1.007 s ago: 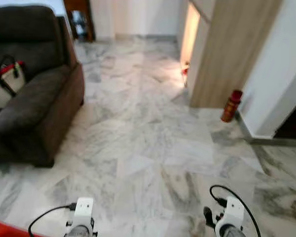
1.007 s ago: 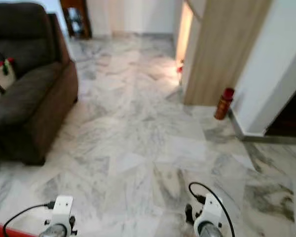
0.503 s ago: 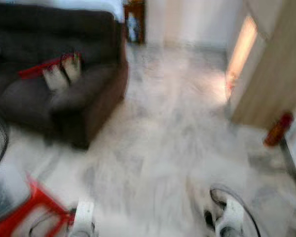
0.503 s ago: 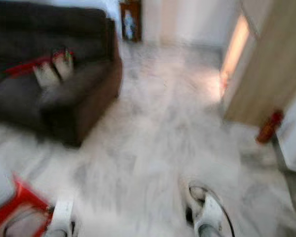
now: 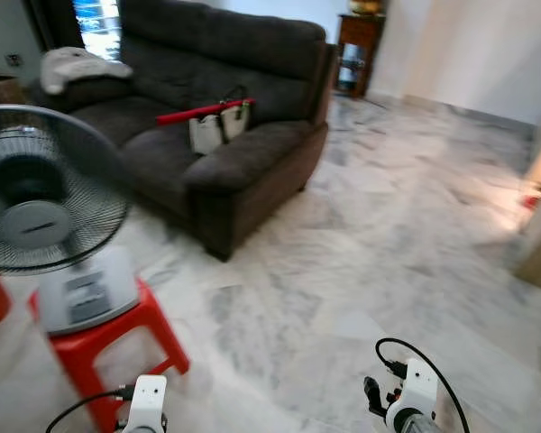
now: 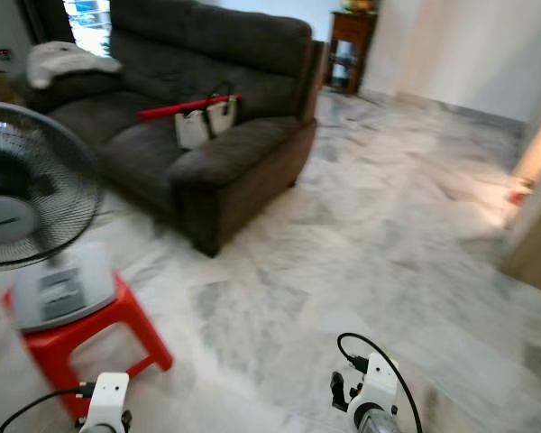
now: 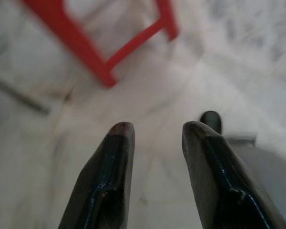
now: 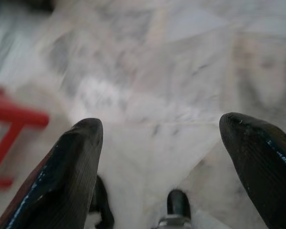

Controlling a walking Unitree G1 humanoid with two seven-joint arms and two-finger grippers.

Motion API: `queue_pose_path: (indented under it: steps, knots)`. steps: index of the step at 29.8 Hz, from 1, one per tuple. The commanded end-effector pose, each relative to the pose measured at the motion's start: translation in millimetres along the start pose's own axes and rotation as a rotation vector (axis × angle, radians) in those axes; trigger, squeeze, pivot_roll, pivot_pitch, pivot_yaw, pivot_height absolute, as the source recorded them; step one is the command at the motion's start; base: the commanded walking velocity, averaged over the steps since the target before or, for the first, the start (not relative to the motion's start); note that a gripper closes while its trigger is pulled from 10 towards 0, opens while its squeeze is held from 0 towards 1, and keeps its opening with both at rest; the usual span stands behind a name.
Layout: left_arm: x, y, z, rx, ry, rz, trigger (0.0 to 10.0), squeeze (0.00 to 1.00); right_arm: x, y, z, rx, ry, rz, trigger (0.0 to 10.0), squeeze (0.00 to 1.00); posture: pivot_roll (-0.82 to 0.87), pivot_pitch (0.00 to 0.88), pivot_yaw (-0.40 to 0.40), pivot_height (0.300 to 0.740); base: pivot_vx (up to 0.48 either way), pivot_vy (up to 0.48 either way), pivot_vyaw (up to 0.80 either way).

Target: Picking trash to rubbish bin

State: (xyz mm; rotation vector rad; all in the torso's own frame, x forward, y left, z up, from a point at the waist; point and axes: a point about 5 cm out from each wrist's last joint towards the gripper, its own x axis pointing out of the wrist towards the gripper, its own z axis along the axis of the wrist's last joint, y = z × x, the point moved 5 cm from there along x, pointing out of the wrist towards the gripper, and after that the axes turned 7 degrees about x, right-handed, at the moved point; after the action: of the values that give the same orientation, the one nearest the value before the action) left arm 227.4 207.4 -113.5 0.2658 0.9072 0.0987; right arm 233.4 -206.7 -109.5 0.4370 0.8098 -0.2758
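Observation:
My left gripper (image 7: 157,130) hangs low over the marble floor (image 7: 148,90), open, with nothing between its black fingers (image 7: 117,157). A leg of the red stool (image 7: 93,57) lies just beyond it. My right gripper (image 8: 164,131) is open wide above bare marble (image 8: 148,81), also holding nothing. In the left eye view both arms sit at the bottom edge: the left arm (image 5: 148,402) beside the stool, the right arm (image 5: 411,402) over open floor.
A dark sofa (image 5: 243,158) with a white handbag (image 5: 218,128) stands ahead on the left. A standing fan (image 5: 38,189) rests on the red stool (image 5: 108,347) close at my left. A wooden cabinet (image 5: 356,45) is at the back. Marble floor (image 5: 406,234) stretches right.
The whole picture has swung left: the camera turned. The sofa is now ahead, the fan and red stool have come into view, and the wooden wall has slid off right. Both arms hang as before.

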Motion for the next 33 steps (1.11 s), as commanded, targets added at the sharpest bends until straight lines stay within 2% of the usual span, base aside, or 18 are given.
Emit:
queue_pose_path:
  steps: [1,9,17,25,33]
  knots:
    - [-0.4,0.3,-4,0.007,0.016,0.001,10.0,0.0,0.2,0.6,2,-0.004,-0.009,0.001,10.0,0.0,0.01,0.006,-0.02,0.74,0.0,0.0,0.8]
    - [-1.2,-2.3,-7,0.005,0.021,-0.005,10.0,0.0,-0.1,0.2,2,0.006,-0.014,0.003,10.0,0.0,0.01,0.063,-0.02,0.74,0.0,0.0,0.8]
    - [-4.6,-3.9,-22,0.005,0.045,-0.006,10.0,0.0,-3.2,-5.9,-9,-0.012,0.01,0.002,10.0,0.0,0.01,0.133,-0.027,0.74,0.0,0.0,0.8]
    - [-8.6,-6.1,-37,0.011,0.07,-0.009,10.0,0.0,-6.4,-13.4,-15,-0.032,0.019,0.003,10.0,0.0,0.01,0.162,-0.046,0.74,0.0,0.0,0.8]
    - [-11.0,-10.1,-44,0.002,0.078,-0.012,10.0,0.0,-9.5,-22.9,-18,-0.039,0.023,-0.006,10.0,0.0,0.0,0.178,-0.056,0.74,0.0,0.0,0.8]
